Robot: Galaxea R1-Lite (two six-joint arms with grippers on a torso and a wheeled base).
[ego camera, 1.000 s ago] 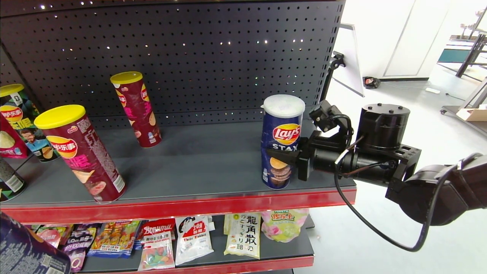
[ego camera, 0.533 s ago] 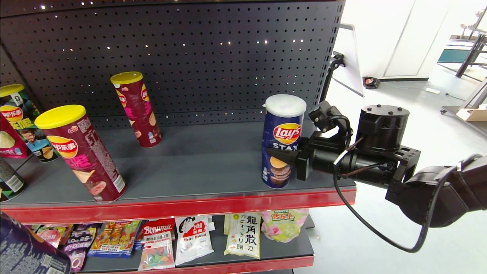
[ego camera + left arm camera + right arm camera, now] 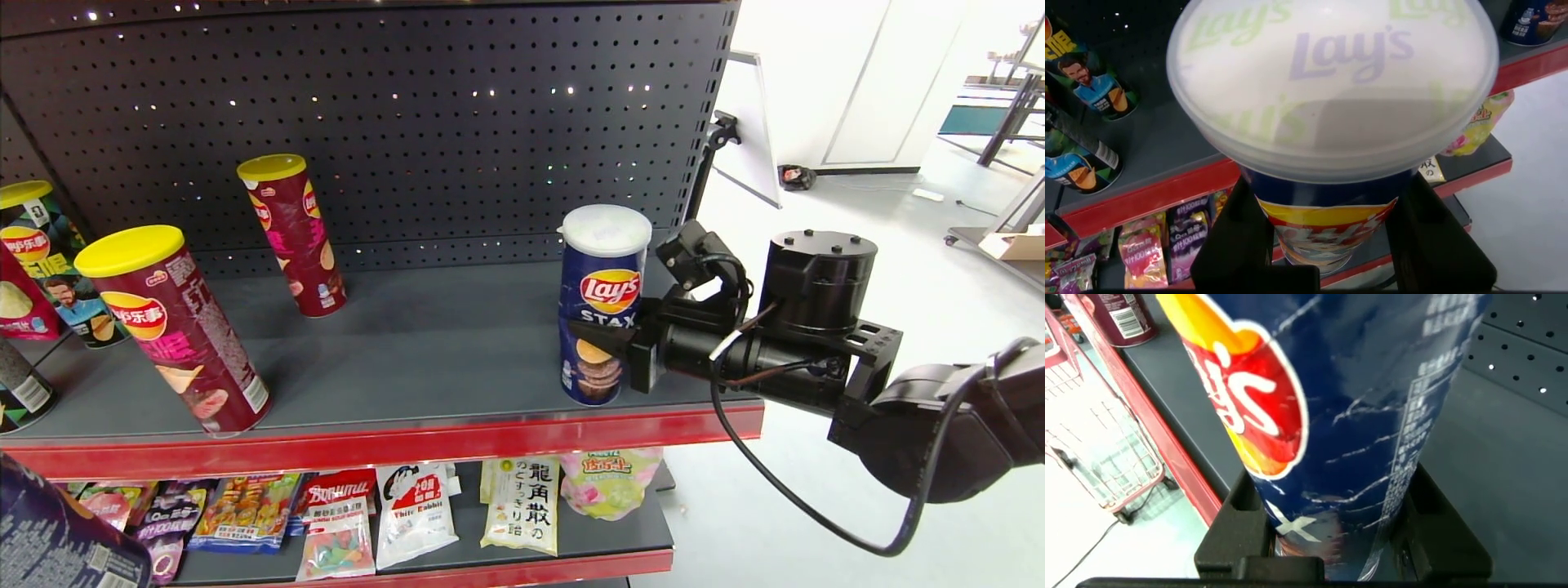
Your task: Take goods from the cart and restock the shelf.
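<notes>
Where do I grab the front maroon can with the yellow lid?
Grip the maroon can around its mid-body, jaws on either side, coming in level from the open front of the shelf. It is a tall round tube standing on its base near the red front edge, and the pegboard closes off the back.

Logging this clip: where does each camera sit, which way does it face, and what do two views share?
Head view: on the head, facing forward and down at the shelf; right arm shows, right gripper shut on a blue can.
Left wrist view: on the left wrist, looking past the left gripper onto the lid of a second blue can it holds.
Right wrist view: on the right wrist, looking along its gripper at the blue can, cart beyond.
Shared: head and right wrist views show the same can.
</notes>
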